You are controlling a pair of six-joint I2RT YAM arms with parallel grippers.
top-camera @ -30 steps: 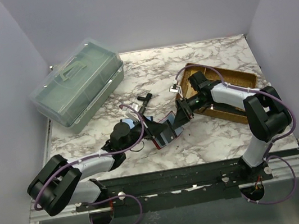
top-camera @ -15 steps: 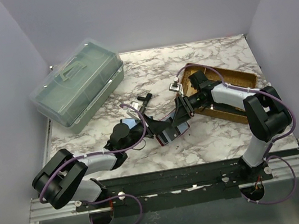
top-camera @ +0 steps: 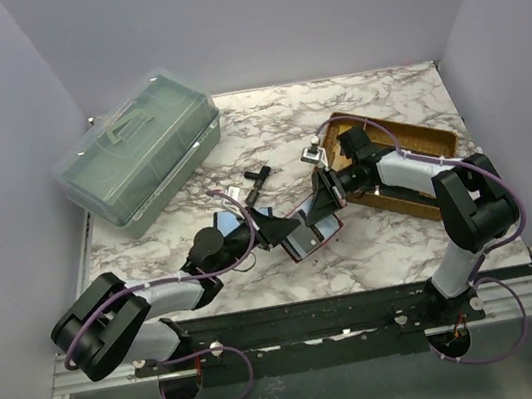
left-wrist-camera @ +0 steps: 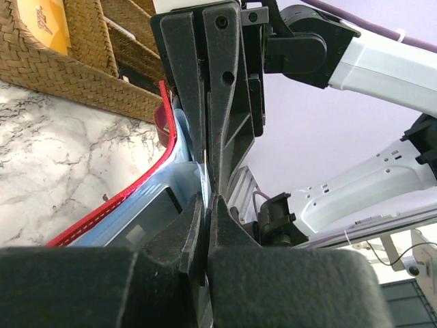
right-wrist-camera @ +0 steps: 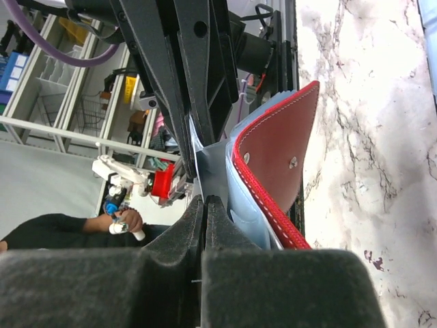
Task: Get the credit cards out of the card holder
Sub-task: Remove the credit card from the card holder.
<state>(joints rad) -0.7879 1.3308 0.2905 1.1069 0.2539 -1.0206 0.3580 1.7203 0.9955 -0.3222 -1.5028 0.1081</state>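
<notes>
At centre, left jaws clamped on red card holder (right-wrist-camera: 280, 140), right jaws shut on light-blue card (right-wrist-camera: 213, 171)

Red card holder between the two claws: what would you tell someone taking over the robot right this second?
Left claw: shut on the card holder, steadying it.
Right claw: shut on a pale blue sheet beside the red cover; whether it is a card or a pocket, I can't tell.
Done: both grips are made; no card seen out of the holder.
Left: pull the cards free and set them down.
</notes>
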